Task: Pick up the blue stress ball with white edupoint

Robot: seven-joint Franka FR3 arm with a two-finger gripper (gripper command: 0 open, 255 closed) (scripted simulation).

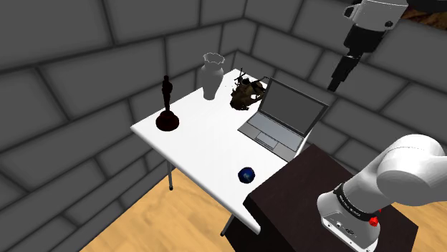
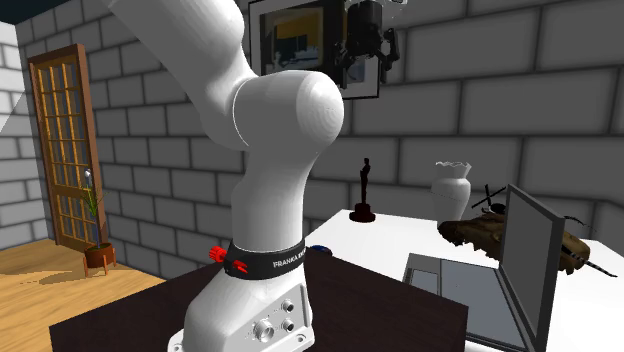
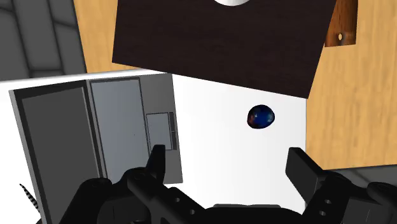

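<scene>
Black gripper: your fingers stand wide apart with nothing clasped between them. In the shoulder view it hangs high over the work surface, well apart from everything below.

Blue ball: dark and glossy, lying alone on the white table. From the wrist you see it ahead of the spread fingers, between them and the edge of the dark stand. In the shoulder view it sits near the table's front edge, just beside the stand's corner.

Grey laptop: open, screen upright, near the ball on the shoulder view's right half of the table.

Brown helicopter model: just beside the laptop's screen, on its far side.

White vase: upright at the table's far corner, near the model.

Dark statuette: upright on a round base, toward the shoulder view's left edge of the table.

Surroundings: grey block walls and a wood floor.
</scene>
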